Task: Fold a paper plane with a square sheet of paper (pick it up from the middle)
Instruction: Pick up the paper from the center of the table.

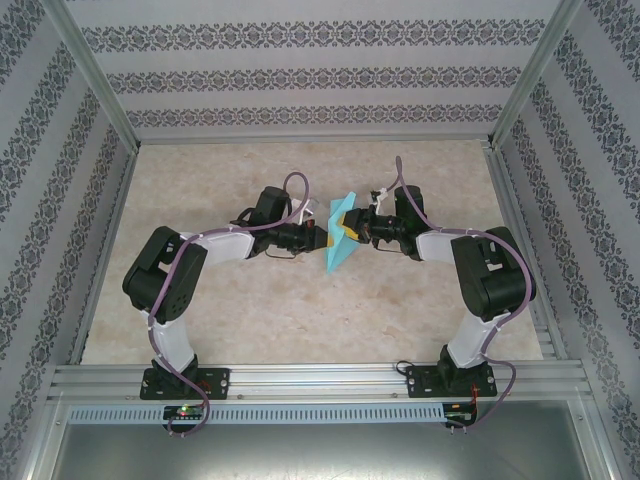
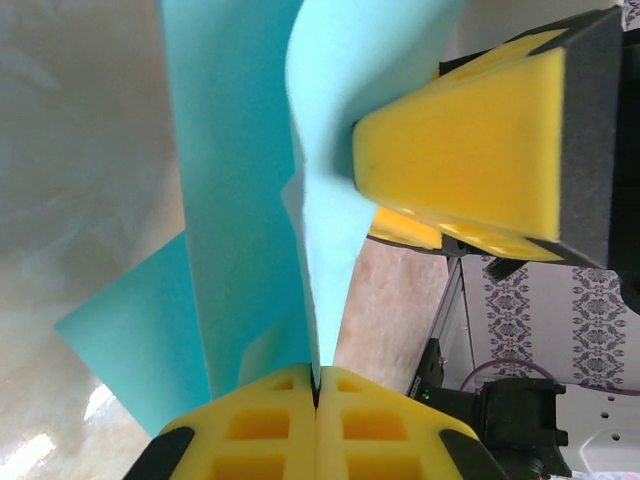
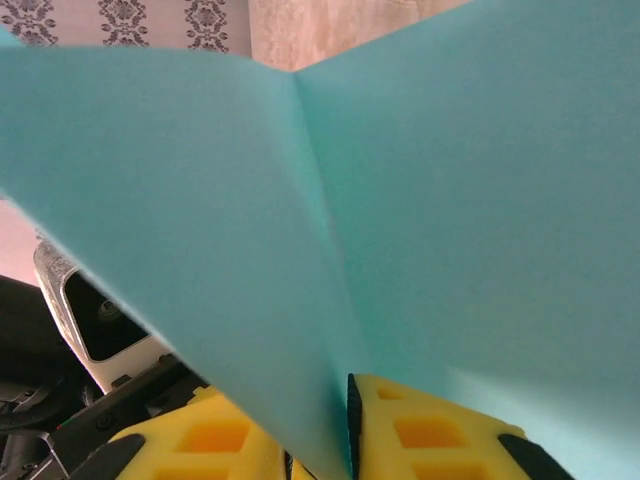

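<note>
Turquoise-blue paper (image 1: 340, 243), yellow pads (image 2: 260, 425) edged black on left hand (image 2: 316, 388) and right hand (image 3: 350, 392), beige marbled bench (image 1: 300, 320), grey floral-striped walls (image 1: 300, 78)

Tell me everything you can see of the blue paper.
The paper is thin, matte turquoise, partly folded into a pointed shape with a sharp straight crease. It is held off the table, standing on edge between the two arms. The left tool pinches one edge, and the right tool is closing on it from the opposite side, where a flap curves over.
</note>
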